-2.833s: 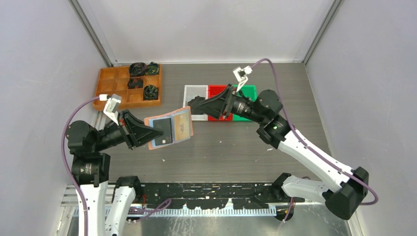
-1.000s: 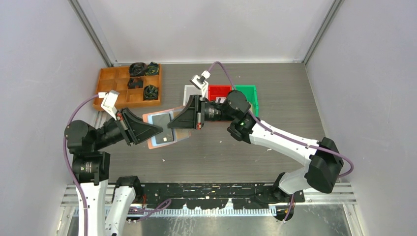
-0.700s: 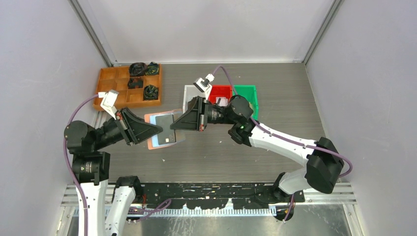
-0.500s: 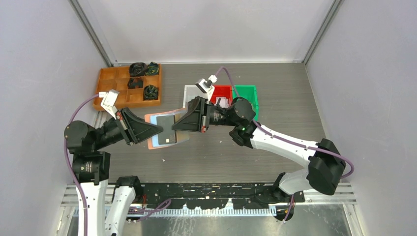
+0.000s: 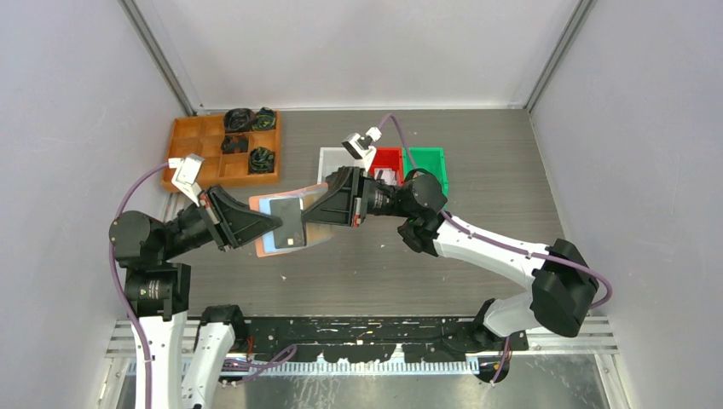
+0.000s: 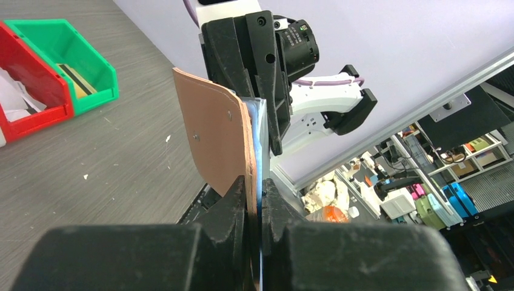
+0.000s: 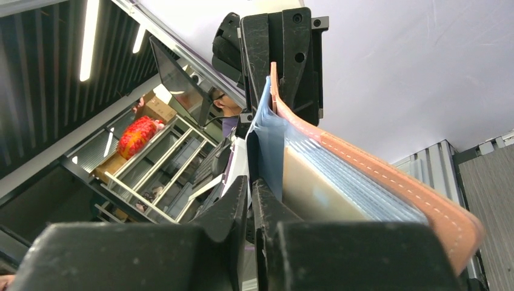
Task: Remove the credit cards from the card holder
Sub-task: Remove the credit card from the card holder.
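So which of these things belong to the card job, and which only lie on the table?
Job: card holder, held up by the left gripper; dark card in its sleeve; right gripper, closing on that card's edge; probably the grey bin, red bin and green bin, as drop-off.
Lying about: wooden tray with its black items.

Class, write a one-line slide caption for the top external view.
Left tool holds the card holder above the table while the right tool pinches the dark card's edge.
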Available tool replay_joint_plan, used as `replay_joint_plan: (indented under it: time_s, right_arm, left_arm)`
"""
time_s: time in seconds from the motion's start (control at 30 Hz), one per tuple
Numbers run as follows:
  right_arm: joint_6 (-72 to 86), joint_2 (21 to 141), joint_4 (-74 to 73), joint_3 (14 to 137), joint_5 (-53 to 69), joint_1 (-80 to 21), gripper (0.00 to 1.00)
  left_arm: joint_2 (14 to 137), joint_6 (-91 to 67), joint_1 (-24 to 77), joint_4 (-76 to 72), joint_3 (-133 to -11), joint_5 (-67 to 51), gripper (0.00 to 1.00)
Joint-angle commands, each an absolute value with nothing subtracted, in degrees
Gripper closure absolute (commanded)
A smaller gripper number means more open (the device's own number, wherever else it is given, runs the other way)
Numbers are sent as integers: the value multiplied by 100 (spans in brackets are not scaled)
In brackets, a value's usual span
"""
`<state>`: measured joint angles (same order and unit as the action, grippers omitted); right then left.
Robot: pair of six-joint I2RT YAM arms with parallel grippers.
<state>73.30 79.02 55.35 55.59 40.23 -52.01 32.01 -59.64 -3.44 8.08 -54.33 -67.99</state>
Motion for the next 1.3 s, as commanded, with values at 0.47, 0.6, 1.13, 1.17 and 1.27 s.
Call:
replay_joint_plan:
  time_s: [0.47,0.6,1.13,1.17,1.27]
  right_arm:
    - [7050,7219,5770,5070,3488,-4939,99]
    - [7127,7339,5860,5178,3584,-5015,99]
    - [7128,7643,5787,5512,3818,-5289,63]
    - [7116,7665,5723,5533,3843,-5291,62]
    - [7098,7720,5678,5492,3801,-5286,60]
  left_arm:
    - [3248,-5862,-356,579,-5596,-6656,100]
    - [3254,-5860,-360,576,-5596,-6632,100]
    - [3302,-5818,-358,572,-5646,-6513,100]
    - [3312,-5825,-360,575,-5655,-6508,100]
    - [3300,-5847,-360,558,-5678,-6509,100]
